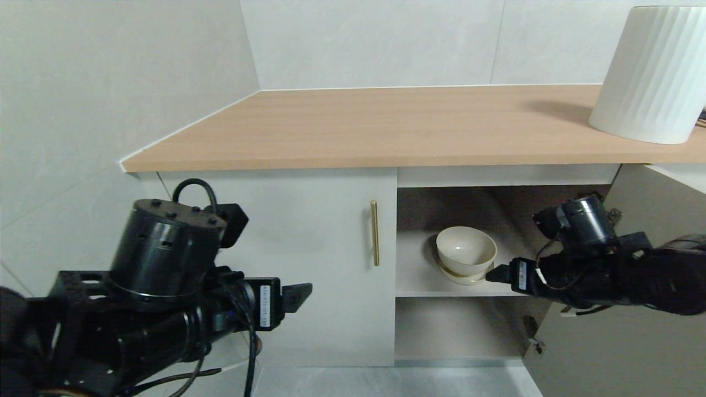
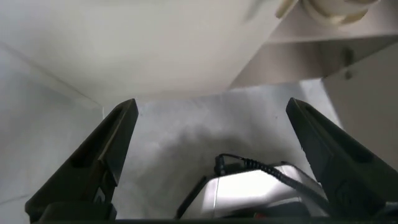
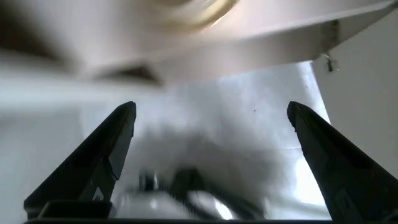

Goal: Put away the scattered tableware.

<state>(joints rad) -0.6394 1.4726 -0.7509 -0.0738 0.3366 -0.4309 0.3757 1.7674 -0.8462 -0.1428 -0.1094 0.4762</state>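
A cream bowl (image 1: 466, 251) sits tilted on a gold-rimmed plate (image 1: 466, 275) on the upper shelf (image 1: 411, 275) of the open cabinet compartment. My right gripper (image 1: 496, 274) is just right of the plate's edge, at shelf height, open and empty; its fingers (image 3: 106, 158) spread wide in the right wrist view, with the plate's rim (image 3: 199, 11) blurred beyond them. My left gripper (image 1: 298, 295) hangs low in front of the shut left cabinet door, open and empty, its fingers (image 2: 99, 155) wide apart over the floor. The bowl (image 2: 329, 9) shows faintly at the left wrist view's edge.
The wooden countertop (image 1: 386, 127) carries a white ribbed container (image 1: 651, 71) at the right. The left cabinet door (image 1: 287, 259) is shut, with a gold handle (image 1: 374, 232). The right door (image 1: 623, 309) stands swung open behind my right arm. A lower shelf (image 1: 452, 331) lies beneath.
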